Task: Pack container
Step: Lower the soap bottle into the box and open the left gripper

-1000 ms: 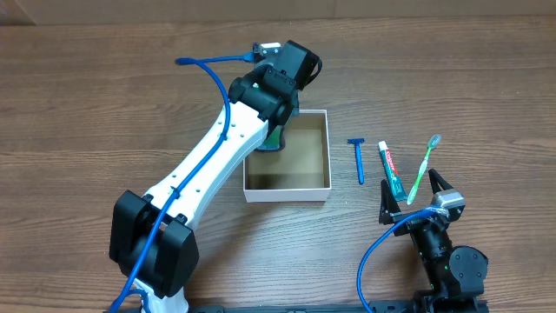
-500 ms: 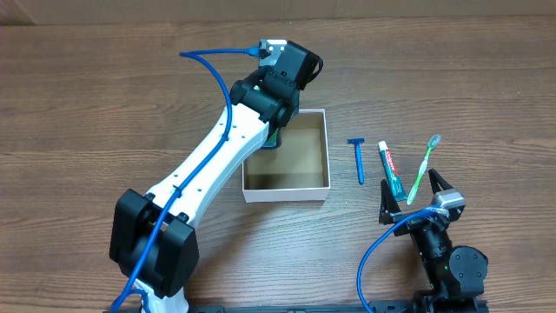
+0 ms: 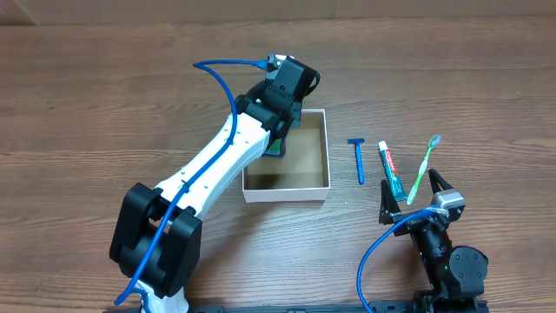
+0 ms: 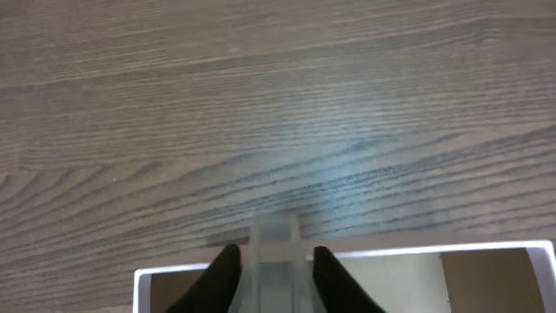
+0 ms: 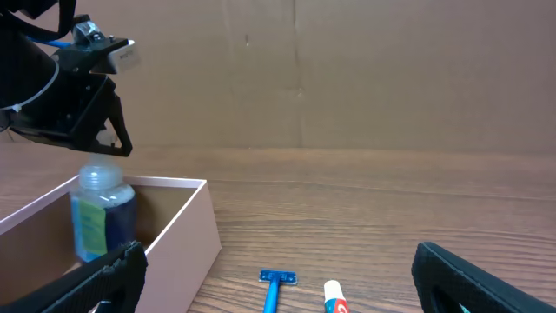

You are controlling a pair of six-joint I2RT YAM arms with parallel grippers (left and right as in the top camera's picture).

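The container point(image 3: 328, 158) is a square white-walled box with a brown inside at mid-table. It also shows in the left wrist view point(image 4: 434, 251) and the right wrist view point(image 5: 187, 235). My left gripper point(image 3: 276, 139) reaches over its far left corner. It is shut on the top of a clear bottle with a blue-green label point(image 5: 102, 213), which stands upright inside the box. The bottle shows between the fingers point(image 4: 276, 261). My right gripper point(image 3: 415, 196) is open and empty near the front right edge.
A blue razor point(image 3: 359, 161), a toothpaste tube point(image 3: 391, 170) and a green toothbrush point(image 3: 423, 171) lie side by side on the wooden table, right of the box. The razor point(image 5: 275, 285) and the toothpaste cap point(image 5: 334, 298) lie ahead of my right gripper. A cardboard wall stands behind.
My left arm has moved a little back toward me and down over the box. The right arm has not moved.
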